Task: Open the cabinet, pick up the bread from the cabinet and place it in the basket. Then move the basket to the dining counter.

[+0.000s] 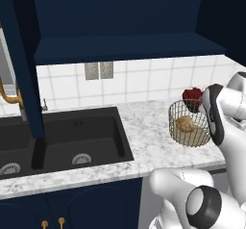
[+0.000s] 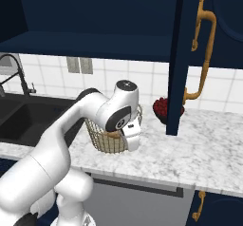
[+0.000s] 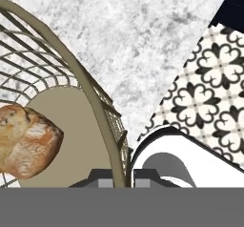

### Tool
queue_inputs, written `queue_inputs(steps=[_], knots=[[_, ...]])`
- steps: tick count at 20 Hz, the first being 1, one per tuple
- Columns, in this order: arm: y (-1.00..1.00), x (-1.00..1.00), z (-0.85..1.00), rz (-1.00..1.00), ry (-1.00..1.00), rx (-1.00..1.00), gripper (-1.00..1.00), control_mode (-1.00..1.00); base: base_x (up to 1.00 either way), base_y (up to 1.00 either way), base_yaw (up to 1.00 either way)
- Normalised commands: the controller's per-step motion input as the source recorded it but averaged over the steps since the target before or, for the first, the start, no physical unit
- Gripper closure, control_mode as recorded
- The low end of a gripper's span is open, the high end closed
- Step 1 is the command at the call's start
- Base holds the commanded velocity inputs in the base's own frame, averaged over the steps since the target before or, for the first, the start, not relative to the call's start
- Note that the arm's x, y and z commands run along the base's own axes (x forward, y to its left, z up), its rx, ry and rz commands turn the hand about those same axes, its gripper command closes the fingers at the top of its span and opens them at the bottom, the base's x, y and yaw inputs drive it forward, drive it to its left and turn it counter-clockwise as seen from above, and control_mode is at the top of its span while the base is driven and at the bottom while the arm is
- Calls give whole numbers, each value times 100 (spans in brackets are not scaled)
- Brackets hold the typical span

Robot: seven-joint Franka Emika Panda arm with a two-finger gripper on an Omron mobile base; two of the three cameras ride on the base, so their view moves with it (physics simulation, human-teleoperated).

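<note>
Bread (image 3: 26, 140) in basket (image 1: 190, 124) on bench (image 1: 153, 141); fingers (image 3: 121, 177) pinched on basket rim; step: basket carry; next: lift level toward dining counter.

No readable text, label or number — none anywhere.

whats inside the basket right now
The basket holds the bread, lying on its pale flat bottom. The gripper is shut on the basket's rim. The arm covers part of the basket in the right base view.
</note>
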Motion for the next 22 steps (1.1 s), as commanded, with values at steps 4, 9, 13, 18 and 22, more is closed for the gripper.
queue_inputs(steps=[4, 9, 13, 18, 22], knots=[[10, -2, 18, -1, 0, 0, 100, -100, 0, 0, 0], [0, 0, 0, 0, 0, 0, 100, -100, 0, 0, 0], [0, 0, 0, 0, 0, 0, 100, -100, 0, 0, 0], [6, -25, -4, 0, 1, 4, 100, 100, -20, 2, 0], [0, 0, 0, 0, 0, 0, 100, 100, -100, 17, 0]])
